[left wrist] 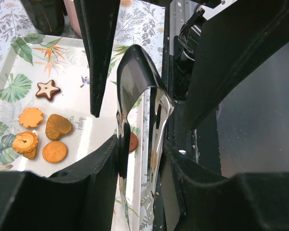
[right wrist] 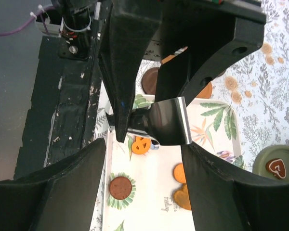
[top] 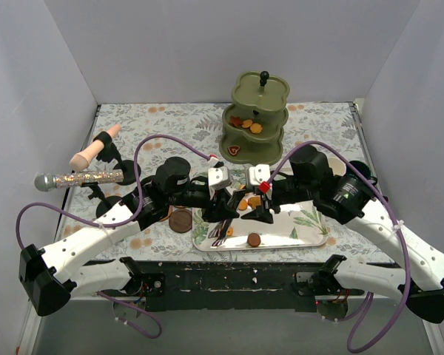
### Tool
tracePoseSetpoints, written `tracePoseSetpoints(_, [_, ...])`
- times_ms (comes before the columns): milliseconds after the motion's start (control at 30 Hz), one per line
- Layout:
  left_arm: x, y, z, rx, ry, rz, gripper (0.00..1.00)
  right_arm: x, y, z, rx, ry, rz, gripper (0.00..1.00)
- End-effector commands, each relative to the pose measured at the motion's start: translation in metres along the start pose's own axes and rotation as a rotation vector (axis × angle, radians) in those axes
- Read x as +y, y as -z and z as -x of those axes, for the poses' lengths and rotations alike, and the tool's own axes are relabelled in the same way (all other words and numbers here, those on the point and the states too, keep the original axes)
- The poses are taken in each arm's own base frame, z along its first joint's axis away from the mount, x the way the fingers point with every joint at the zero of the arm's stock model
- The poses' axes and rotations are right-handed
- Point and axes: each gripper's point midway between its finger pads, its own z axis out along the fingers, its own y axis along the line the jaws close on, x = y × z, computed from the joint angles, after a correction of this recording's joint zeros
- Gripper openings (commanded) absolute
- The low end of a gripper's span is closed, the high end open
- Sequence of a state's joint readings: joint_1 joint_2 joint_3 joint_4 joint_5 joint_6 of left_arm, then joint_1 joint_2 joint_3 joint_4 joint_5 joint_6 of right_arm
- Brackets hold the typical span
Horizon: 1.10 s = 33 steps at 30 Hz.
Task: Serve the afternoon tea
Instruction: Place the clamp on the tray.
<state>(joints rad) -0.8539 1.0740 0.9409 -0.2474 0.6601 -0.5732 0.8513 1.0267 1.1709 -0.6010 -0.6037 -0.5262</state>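
My left gripper (top: 223, 216) (left wrist: 140, 144) is shut on the metal tongs (left wrist: 137, 91), holding them over the near edge of the leaf-print tray (top: 311, 222). My right gripper (top: 256, 210) (right wrist: 143, 147) is open, its fingers either side of the tongs' bent end (right wrist: 169, 120) without touching it. Orange and brown biscuits lie on the tray: a star (left wrist: 48, 89), a heart (left wrist: 58, 126) and a brown round one (right wrist: 122, 187). The olive-green three-tier stand (top: 256, 118) at the back carries a few biscuits. Brown coasters (top: 180, 220) lie left of the tray. The mugs are mostly hidden behind the right arm.
A glittery microphone (top: 80, 179) and a pink-tipped holder (top: 94, 150) stand at the left. White walls close in the floral tablecloth on three sides. The black mounting bar (top: 229, 281) runs along the near edge.
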Motion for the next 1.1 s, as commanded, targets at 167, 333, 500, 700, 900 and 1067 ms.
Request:
tracePoseSetpoints(167, [-0.017,0.004,0.019,-0.066,-0.011,-0.065,0.35,-0.014,0.002,0.040,-0.198,0.022,-0.090,0.72])
tracePoseSetpoints(333, [-0.022,0.005,0.021,-0.082,0.004,-0.085,0.36,-0.008,-0.002,0.051,-0.292,0.015,-0.041,0.70])
tracePoseSetpoints(500, [-0.023,0.008,0.025,-0.109,-0.001,-0.076,0.37,-0.004,-0.001,0.059,-0.349,-0.009,-0.008,0.62])
tracePoseSetpoints(700, [-0.028,0.012,0.032,-0.162,0.002,-0.079,0.38,-0.004,0.004,0.066,-0.458,-0.039,-0.002,0.55])
tracePoseSetpoints(900, [-0.027,0.011,0.028,-0.156,0.019,-0.078,0.39,-0.002,0.005,0.068,-0.516,-0.064,0.045,0.46])
tracePoseSetpoints(1067, [-0.020,0.008,0.019,-0.140,0.050,-0.041,0.41,-0.007,-0.001,0.065,-0.506,-0.082,0.061,0.39])
